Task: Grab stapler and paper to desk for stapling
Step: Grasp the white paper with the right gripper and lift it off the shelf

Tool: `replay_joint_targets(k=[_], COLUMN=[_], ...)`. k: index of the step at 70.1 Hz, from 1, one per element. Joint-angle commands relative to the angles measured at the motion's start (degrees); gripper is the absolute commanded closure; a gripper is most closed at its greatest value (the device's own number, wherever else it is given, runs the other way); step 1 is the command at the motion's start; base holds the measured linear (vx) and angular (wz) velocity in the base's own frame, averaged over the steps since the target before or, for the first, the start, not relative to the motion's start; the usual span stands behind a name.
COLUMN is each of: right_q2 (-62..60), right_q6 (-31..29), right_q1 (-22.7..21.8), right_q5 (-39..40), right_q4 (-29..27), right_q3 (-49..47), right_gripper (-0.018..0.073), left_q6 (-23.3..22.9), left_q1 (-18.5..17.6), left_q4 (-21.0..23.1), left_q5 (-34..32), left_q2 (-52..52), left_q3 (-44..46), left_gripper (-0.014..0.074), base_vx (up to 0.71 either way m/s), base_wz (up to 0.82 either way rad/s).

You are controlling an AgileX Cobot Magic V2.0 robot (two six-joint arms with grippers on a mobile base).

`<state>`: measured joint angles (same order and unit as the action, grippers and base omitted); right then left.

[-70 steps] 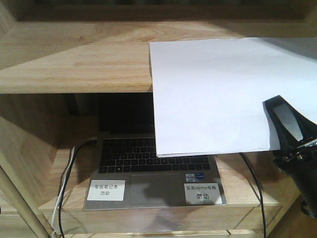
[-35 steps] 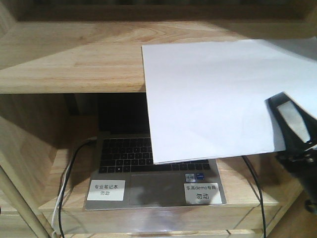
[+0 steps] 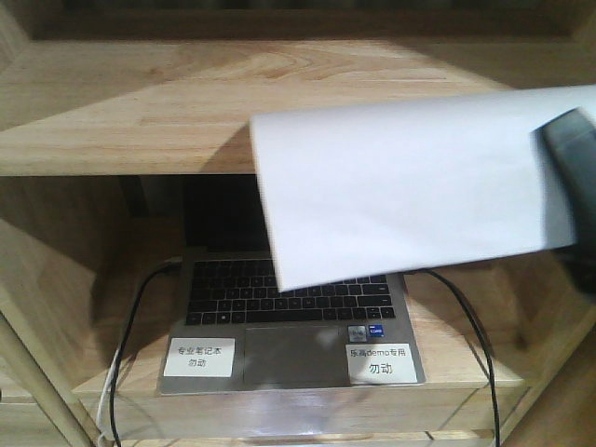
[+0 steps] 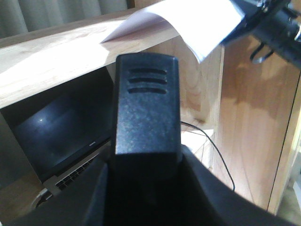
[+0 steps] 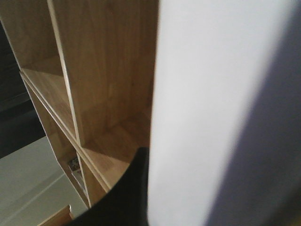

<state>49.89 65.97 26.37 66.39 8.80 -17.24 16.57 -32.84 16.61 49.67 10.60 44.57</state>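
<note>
The paper (image 3: 400,186) is a white sheet hanging in the air in front of the upper shelf board, tilted, and covering part of the laptop's screen. My right gripper (image 3: 570,177) is shut on its right edge. In the right wrist view the paper (image 5: 211,94) fills the right side, with one black finger (image 5: 127,197) pressed against it. The stapler (image 4: 146,108), black with three ridges at its end, stands up between the jaws of my left gripper (image 4: 146,162), which is shut on it. The paper (image 4: 188,23) and right gripper (image 4: 265,23) show at the top of that view. The desk is out of view.
An open laptop (image 3: 289,307) sits on the lower shelf with two white printed labels (image 3: 199,357) (image 3: 378,363) on its palm rest. Black cables (image 3: 130,317) (image 3: 470,326) run down both sides. The upper shelf board (image 3: 140,112) juts out above it, and wooden side panels (image 4: 254,117) close it in.
The paper has slid left in front of the upper shelf board, now more tilted in the air. The right gripper has risen along the right edge with it.
</note>
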Motion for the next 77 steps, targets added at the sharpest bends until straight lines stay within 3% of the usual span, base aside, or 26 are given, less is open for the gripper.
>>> replay_joint_targets(k=[1, 11, 29, 44, 54, 77], right_q2=[-2.4, -7.2, -17.6, -28.3, -32.0, -32.4], right_q6=[3.5, 9.1, 14.1, 19.9, 23.2, 25.1], right_q1=[-4.9, -11.5, -15.8, -21.9, -22.6, -22.6], right_q5=[9.9, 7.1, 0.8, -10.3, -17.0, -17.2], right_q4=[3.4, 6.4, 9.7, 14.3, 18.2, 19.1], right_q3=[-2.2, -2.3, -2.3, -2.2, -2.2, -2.2], right_gripper=[0.0566, 0.0566, 0.0566, 0.0566, 0.0566, 0.0566], left_q6=[-0.1, -0.1, -0.1, -0.1, -0.1, -0.1], left_q1=[-0.2, -0.2, -0.2, -0.2, -0.2, -0.2], left_q4=[1.5, 1.5, 1.5, 1.5, 1.5, 1.5], left_q5=[-6.7, -6.7, -6.7, -6.7, -6.7, -6.7], left_q2=[0.9, 0.9, 0.9, 0.9, 0.9, 0.9], left_q3=[1.4, 1.4, 1.4, 1.4, 1.4, 1.4], left_gripper=[0.0603, 0.0603, 0.0603, 0.0603, 0.0603, 0.0603], base_vx=[0.0, 0.0, 0.0, 0.0, 0.0, 0.0], base_wz=[0.0, 0.0, 0.0, 0.0, 0.0, 0.0])
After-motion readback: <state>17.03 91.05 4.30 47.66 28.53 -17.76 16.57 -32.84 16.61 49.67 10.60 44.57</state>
